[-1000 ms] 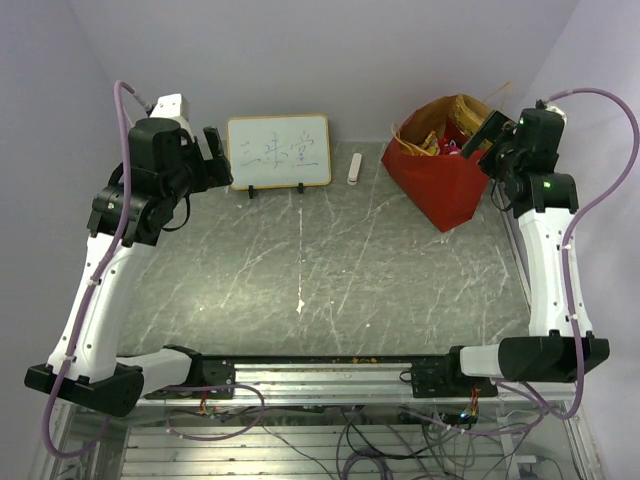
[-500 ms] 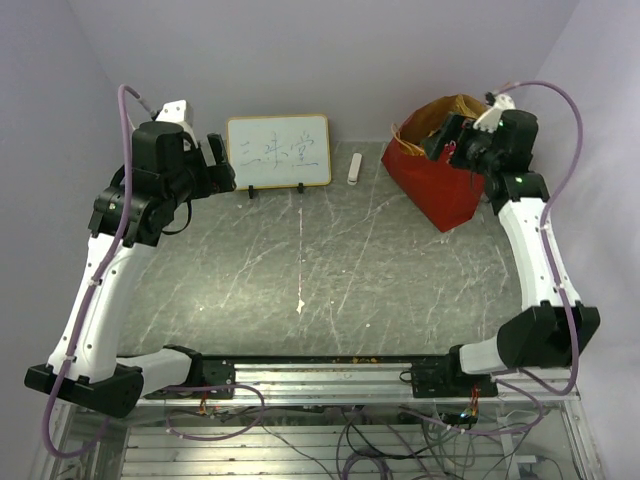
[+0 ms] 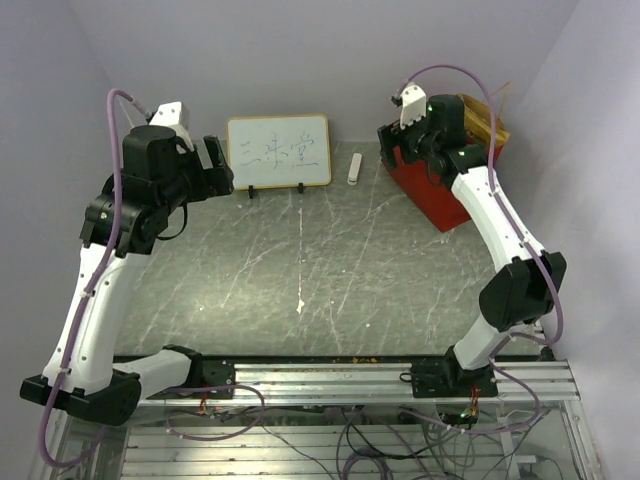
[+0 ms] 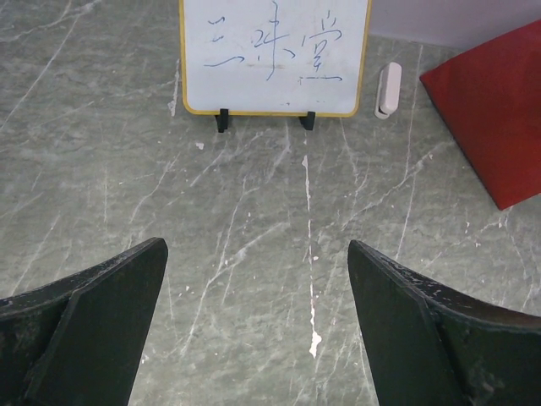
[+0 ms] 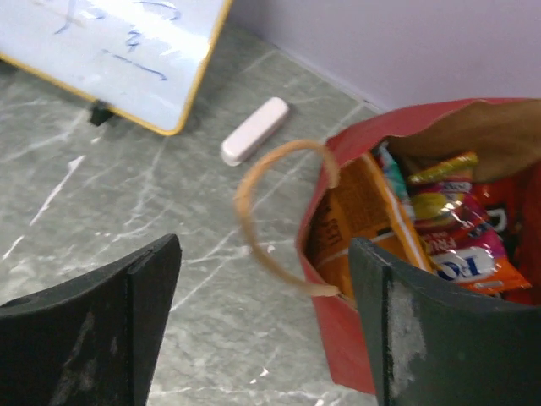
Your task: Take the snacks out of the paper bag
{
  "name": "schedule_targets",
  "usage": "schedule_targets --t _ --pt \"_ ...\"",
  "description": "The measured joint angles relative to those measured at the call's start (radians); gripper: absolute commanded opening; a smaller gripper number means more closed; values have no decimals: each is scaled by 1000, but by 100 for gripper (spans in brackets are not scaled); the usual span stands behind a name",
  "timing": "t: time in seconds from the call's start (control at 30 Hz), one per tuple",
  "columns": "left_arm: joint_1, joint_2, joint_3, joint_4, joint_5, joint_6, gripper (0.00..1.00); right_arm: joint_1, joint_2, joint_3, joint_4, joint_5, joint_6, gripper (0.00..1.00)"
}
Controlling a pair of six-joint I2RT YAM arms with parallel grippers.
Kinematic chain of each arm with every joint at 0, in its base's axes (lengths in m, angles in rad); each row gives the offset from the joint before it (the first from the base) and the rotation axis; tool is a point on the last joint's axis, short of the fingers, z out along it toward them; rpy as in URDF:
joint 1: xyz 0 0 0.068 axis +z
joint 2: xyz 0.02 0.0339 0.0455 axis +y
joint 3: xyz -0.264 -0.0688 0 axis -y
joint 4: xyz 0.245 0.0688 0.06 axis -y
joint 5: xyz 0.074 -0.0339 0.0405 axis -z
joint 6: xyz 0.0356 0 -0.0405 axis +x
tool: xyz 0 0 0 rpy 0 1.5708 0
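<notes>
L arm (image 3: pixel 95 290) rears up high on the left side, elbow bent, wrist angled fwd and down. L gripper (image 4: pixel 258 254) is wide open, fingers (image 4: pixel 101 321) spread, nothing btwn them. R arm (image 3: pixel 500 225) is stretched far fwd twd the back-right corner, forearm leaning left, wrist tipped down. R gripper (image 5: pixel 262 249) has jaws apart too, empty, black pads (image 5: pixel 423 338) w/ scuffed faces.

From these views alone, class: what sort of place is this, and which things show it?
Probably a robotics lab test cell: two arms bolted to a metal rail, loose cables beneath, and a small handwritten whiteboard on a walled-in table.
</notes>
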Motion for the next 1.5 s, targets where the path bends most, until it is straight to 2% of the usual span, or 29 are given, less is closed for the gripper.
schedule_targets --t 0.1,0.17,0.27,0.33,0.57,0.9,1.17,1.33,1.4,1.5 --pt "0 -9 0 -4 0 0 100 9 44 74 -35 84 -47 65" --pt "0 -12 0 -4 0 0 100 24 55 89 -42 147 -72 49" --pt "0 -13 0 -5 2 0 99 69 58 90 -67 227 -101 12" --pt "0 -13 0 -5 5 -1 98 96 65 98 -93 269 -101 0" --pt "0 -13 2 -15 23 -8 97 176 85 156 -193 421 -29 0" --pt "0 9 32 -31 68 -39 94 386 85 168 -392 557 127 0" --pt "0 27 31 -63 110 -78 93 536 40 168 -498 561 266 0" --pt "0 23 29 -65 128 -108 93 654 38 179 -492 527 346 0" --pt "0 20 29 -70 128 -116 88 691 51 201 -485 503 378 0" --pt "0 5 29 -93 120 -130 93 729 82 239 -438 440 435 0"
